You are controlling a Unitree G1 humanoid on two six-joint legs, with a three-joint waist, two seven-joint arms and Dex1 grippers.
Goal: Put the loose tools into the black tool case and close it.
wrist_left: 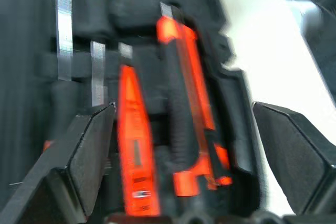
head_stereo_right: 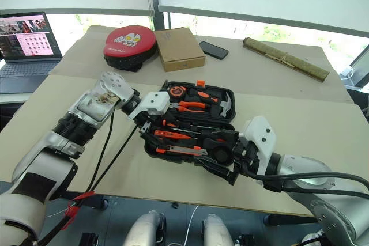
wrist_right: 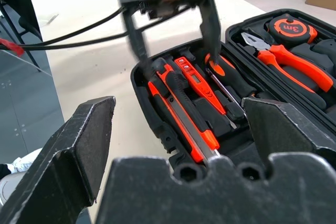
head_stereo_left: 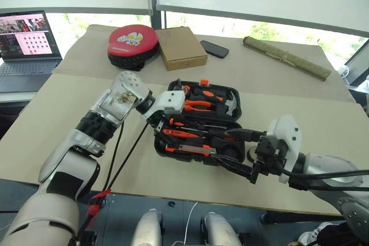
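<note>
The table (head_stereo_left: 52, 113), covered in tan sheeting, filled the middle of the head views; the black tool case (head_stereo_left: 230, 95) lay open at the centre of the frame, both halves flat, its long axis running from centre-left toward lower right; behind it, at the upper left, sat a round red-and-black pad (head_stereo_left: 132, 41), a brown cardboard box (head_stereo_left: 181, 47), a dark phone (head_stereo_left: 214, 49) and, toward the upper right, a rolled mat (head_stereo_left: 286, 57); a laptop (head_stereo_left: 26, 44) stood at the far left edge.

The left gripper (wrist_right: 170, 17) hung over the case's near-left end, jaws well apart and empty; the right gripper (head_stereo_left: 233, 152) sat at the case's lower-right end, jaws spread wide, holding nothing.

The right wrist view gave what the head views blurred: the utility knife (wrist_right: 184, 116), the tester pen (wrist_right: 197, 85) and a screwdriver (wrist_right: 231, 80) lay side by side in recesses, all lengthwise along the case; pliers (wrist_right: 291, 59) and a tape measure (wrist_right: 289, 27) filled the other half; the left wrist view showed the pen and knife between its own fingers (wrist_left: 86, 156), smeared by motion.
</note>
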